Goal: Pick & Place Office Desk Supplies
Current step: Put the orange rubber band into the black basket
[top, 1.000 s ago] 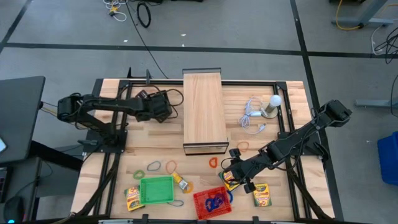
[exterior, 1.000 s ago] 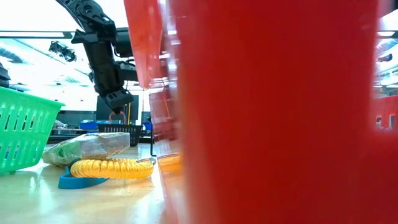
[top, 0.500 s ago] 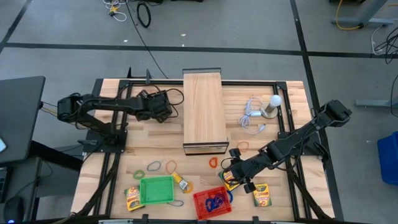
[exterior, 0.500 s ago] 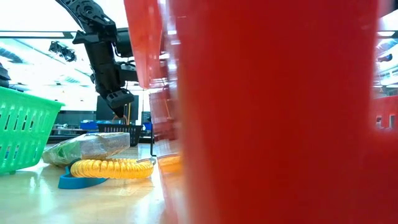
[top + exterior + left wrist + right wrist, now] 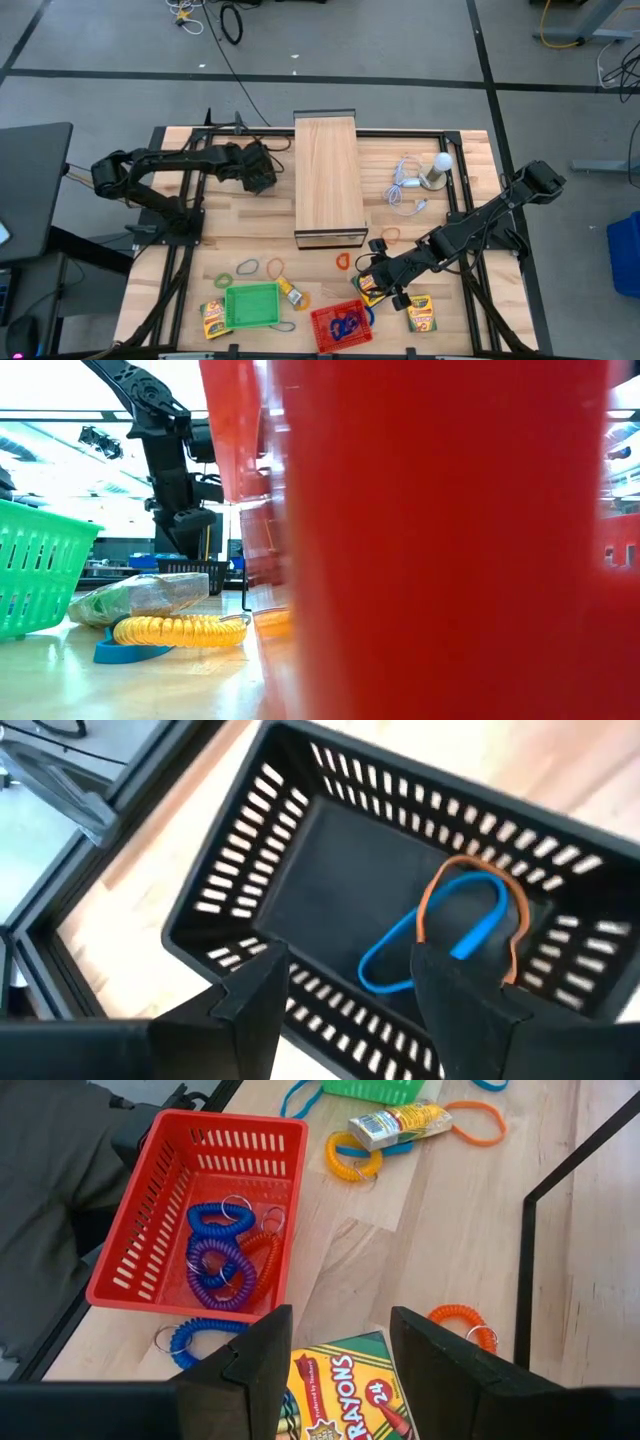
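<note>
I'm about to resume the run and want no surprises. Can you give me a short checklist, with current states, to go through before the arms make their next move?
1. Left hand open and empty above the black slotted plastic basket: ok.
2. Blue and orange thin loops lying inside that basket, free of the fingers: ok.
3. Right hand open, nothing between its fingers: ok.
4. Yellow-and-green crayon box directly below the right hand, flat on the wooden table: ok.
5. Red slotted plastic basket upright, coiled loops inside: ok.
6. Right fingers clear of the crayon box: cannot tell.
</note>
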